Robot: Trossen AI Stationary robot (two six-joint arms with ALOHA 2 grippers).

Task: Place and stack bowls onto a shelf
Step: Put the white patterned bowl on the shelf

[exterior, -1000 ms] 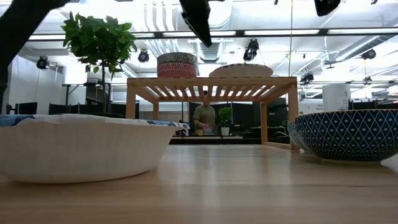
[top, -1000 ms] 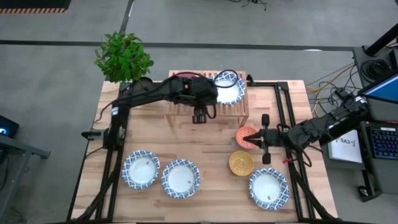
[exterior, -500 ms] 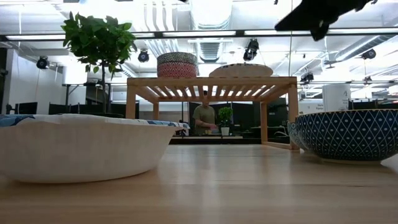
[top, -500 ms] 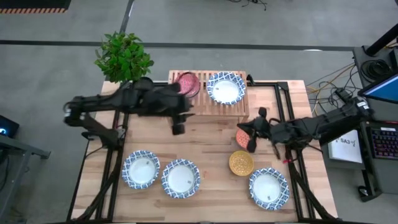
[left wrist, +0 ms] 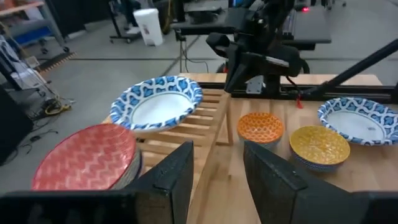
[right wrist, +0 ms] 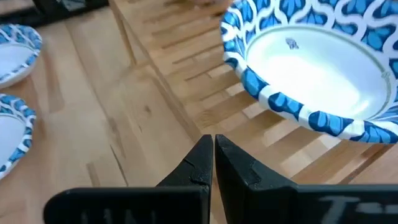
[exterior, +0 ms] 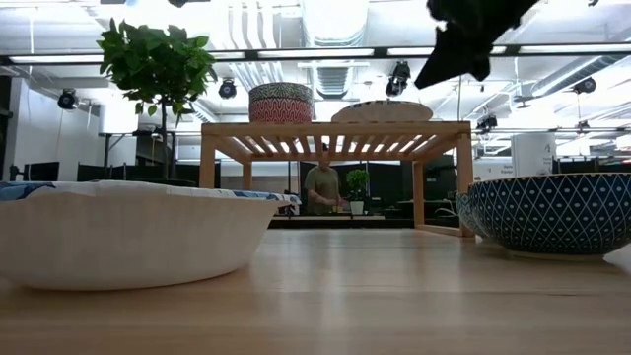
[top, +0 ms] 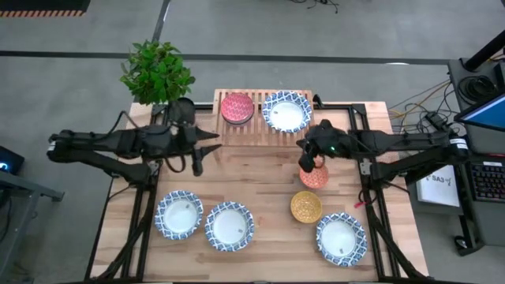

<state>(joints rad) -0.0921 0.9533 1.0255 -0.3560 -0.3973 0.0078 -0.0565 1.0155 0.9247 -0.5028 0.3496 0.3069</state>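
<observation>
Counting two bowls on the shelf (top: 264,118), five left on the table; my left gripper (top: 196,165) open and empty, right gripper (top: 304,163) shut, empty.

We find almost nothing we can read. A white sheet (top: 439,183) beside the table's right edge carries dark characters too small to make out, and a small grey mark inside the blue-rimmed bowl (right wrist: 311,62) on the shelf is illegible.
</observation>
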